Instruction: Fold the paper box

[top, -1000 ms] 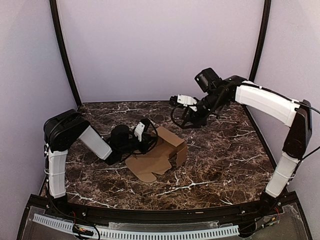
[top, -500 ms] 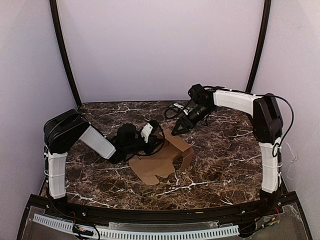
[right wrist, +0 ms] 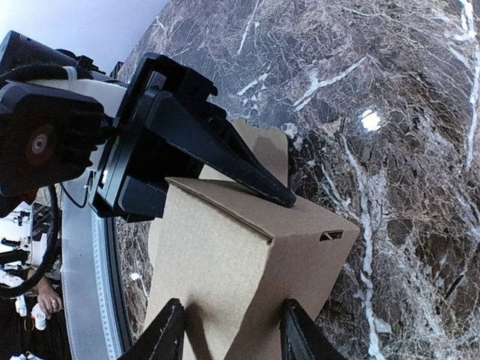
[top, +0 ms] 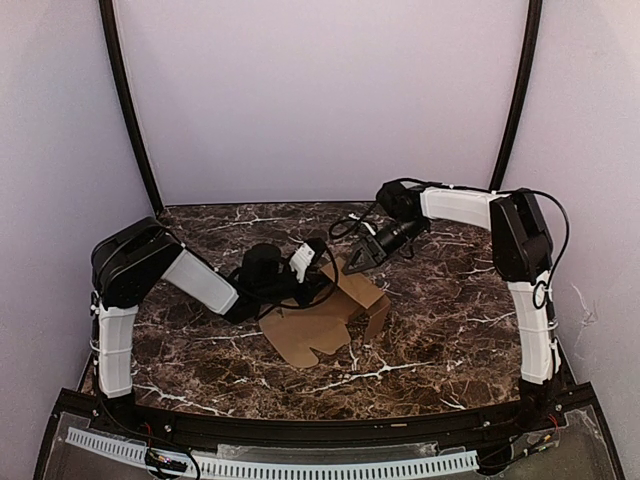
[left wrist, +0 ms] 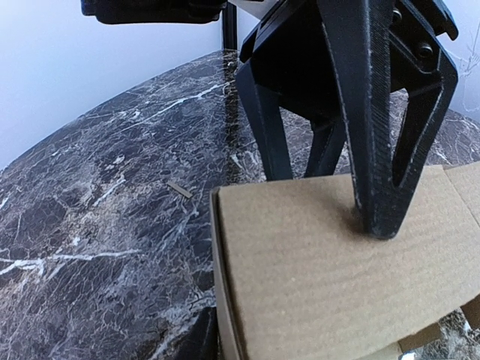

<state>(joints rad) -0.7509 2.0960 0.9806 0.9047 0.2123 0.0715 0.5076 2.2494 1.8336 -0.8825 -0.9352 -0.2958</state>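
Note:
The paper box [top: 318, 325] is brown cardboard, half-raised at mid-table, with flat rounded flaps spread toward the front. My left gripper [top: 318, 265] reaches in from the left and is shut on the box's upper panel [left wrist: 315, 285]. One long black finger [right wrist: 251, 178] lies along that panel; the other is hidden under it. My right gripper [top: 355, 264] comes down from the back right. Its jaws straddle the folded ridge of the box [right wrist: 217, 255], and each fingertip [right wrist: 171, 319] presses a cardboard face. One right finger [left wrist: 371, 165] shows pushing on the panel.
The dark marble table [top: 440, 330] is walled by pale panels, with black posts [top: 128, 110] at the back corners. A tiny scrap [left wrist: 178, 189] lies on the marble behind the box. A slotted cable rail [top: 300, 465] runs along the near edge.
The right arm swung down from the back and set its fingers astride the box's top edge. The left gripper crept right, nudging the box with it.

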